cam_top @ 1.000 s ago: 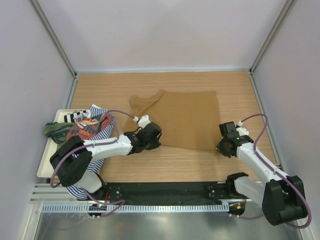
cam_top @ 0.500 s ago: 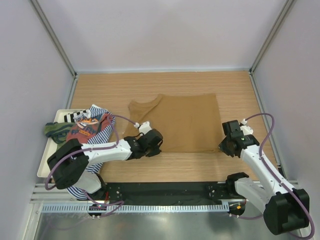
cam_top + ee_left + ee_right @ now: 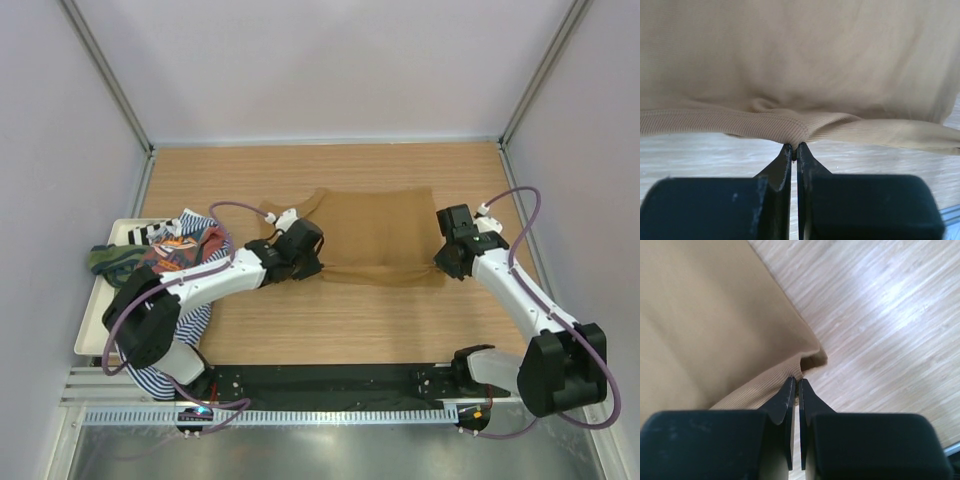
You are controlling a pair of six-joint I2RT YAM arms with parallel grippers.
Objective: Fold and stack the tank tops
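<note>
A tan-brown tank top (image 3: pixel 375 232) lies spread across the middle of the wooden table, its near hem lifted and rolled toward the back. My left gripper (image 3: pixel 312 262) is shut on the ribbed hem (image 3: pixel 790 127) at its near left; the pinch shows at the fingertips (image 3: pixel 795 148). My right gripper (image 3: pixel 446 264) is shut on the hem's near right corner (image 3: pixel 805 362), pinched at the tips (image 3: pixel 796 382). Other tank tops are heaped at the left: rust-red with a graphic (image 3: pixel 175 252), navy-white striped (image 3: pixel 197 268) and olive green (image 3: pixel 110 260).
A white tray (image 3: pixel 95 325) at the left edge holds the heap, and striped cloth hangs over its near side by the left arm's base. Grey walls enclose the table on three sides. A black rail (image 3: pixel 330 385) runs along the near edge.
Both grippers have carried the tan top's near hem away from the front edge toward the back. The cloth's near part has folded over, so the spread top looks shorter.
</note>
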